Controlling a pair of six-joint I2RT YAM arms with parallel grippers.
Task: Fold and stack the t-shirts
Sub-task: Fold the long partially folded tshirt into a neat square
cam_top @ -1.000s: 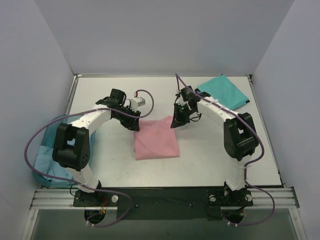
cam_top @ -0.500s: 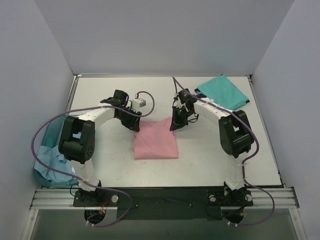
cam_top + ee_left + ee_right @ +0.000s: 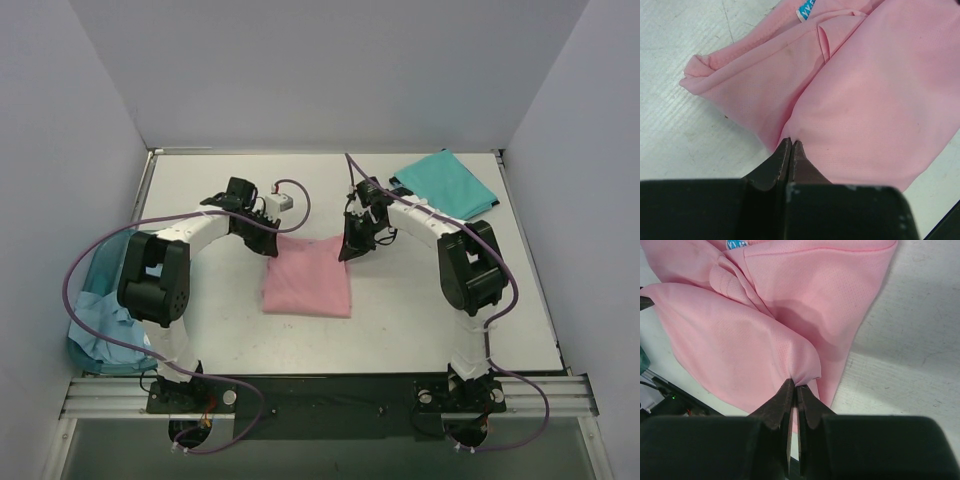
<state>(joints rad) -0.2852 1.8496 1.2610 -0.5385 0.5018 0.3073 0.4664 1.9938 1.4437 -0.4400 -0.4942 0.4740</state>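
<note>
The light pink t-shirt lies folded in the middle of the table. My left gripper is shut on its far left corner; in the left wrist view the jaws pinch the pink cloth. My right gripper is shut on its far right corner, and the right wrist view shows the pink cloth bunched at the jaw tips. The teal green t-shirt lies folded at the far right. The pale blue t-shirt is crumpled in the basket at the left.
A translucent blue plastic basket sits at the table's left edge beside the left arm. Grey walls close in the left, back and right. A metal rail runs along the near edge. Purple cables loop off both arms.
Both grippers have drawn the pink shirt's far edge slightly left and toward the back. The shirt now lies a little further left and flatter.
</note>
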